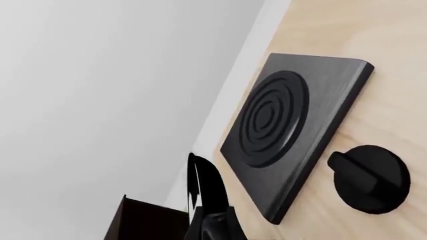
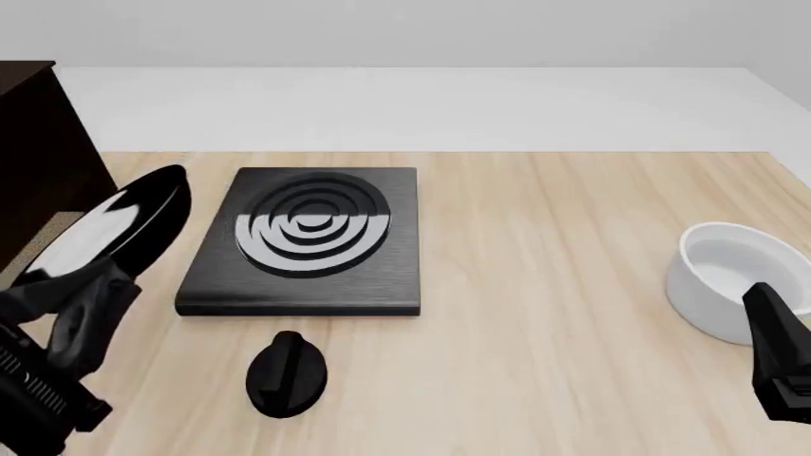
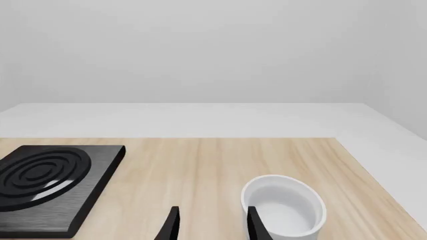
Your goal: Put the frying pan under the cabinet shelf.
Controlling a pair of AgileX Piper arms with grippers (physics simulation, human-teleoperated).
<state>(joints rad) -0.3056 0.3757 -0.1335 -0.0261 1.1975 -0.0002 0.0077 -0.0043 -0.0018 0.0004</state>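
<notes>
The frying pan (image 2: 117,226) is lifted off the table at the far left and tilted steeply, its glossy inside facing right. My left gripper (image 2: 91,293) is shut on its near end, and the handle is hidden in the grip. In the left wrist view the pan (image 1: 202,191) shows edge-on as a thin black disc. The dark cabinet shelf (image 2: 30,133) stands just left of and behind the pan, and a corner of the cabinet shelf (image 1: 143,221) also shows beyond it. My right gripper (image 3: 213,226) hangs open at the near right, beside a white bowl (image 3: 287,206).
A square black hotplate (image 2: 307,239) with concentric rings lies right of the pan. A black oval knob (image 2: 288,373) sits in front of it. The white bowl (image 2: 732,277) stands at the right edge, just behind my right gripper (image 2: 776,328). The wooden table ends at a white surface behind.
</notes>
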